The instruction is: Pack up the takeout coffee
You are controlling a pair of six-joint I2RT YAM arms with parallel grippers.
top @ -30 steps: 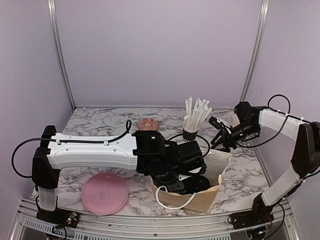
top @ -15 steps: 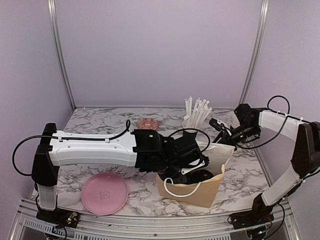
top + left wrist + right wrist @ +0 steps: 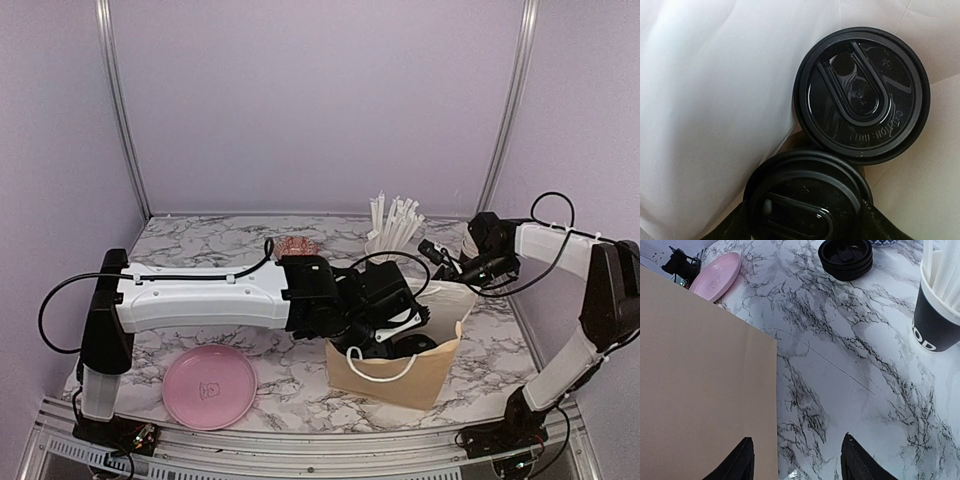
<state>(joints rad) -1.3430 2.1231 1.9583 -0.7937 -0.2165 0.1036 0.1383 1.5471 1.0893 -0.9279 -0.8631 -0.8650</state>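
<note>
The left gripper [image 3: 805,231] is reaching down into the open mouth of the paper bag [image 3: 405,375], which is standing upright on the marble table [image 3: 200,250]. In the left wrist view its two dark fingers [image 3: 882,226] are sitting wide apart, one on each side of a lidded coffee cup [image 3: 807,200]. They are lying against it, so the jaws are gripping that cup around its black lid (only the finger roots are showing, at the bottom edge of the view). A second lidded cup [image 3: 862,95] is standing right beside the first. Both are sitting inside the bag against its pale inner wall.

The right gripper [image 3: 796,440] is hovering at the bag's far upper edge, with its jaws standing partly open and holding nothing. The tan bag wall is reaching a little way into the gap beside one finger, and bare marble is showing across the rest. The black cup of white straws [image 3: 935,322] is standing on the table apart from the bag, and a pink plate [image 3: 210,373] is lying near the left arm's base.
</note>
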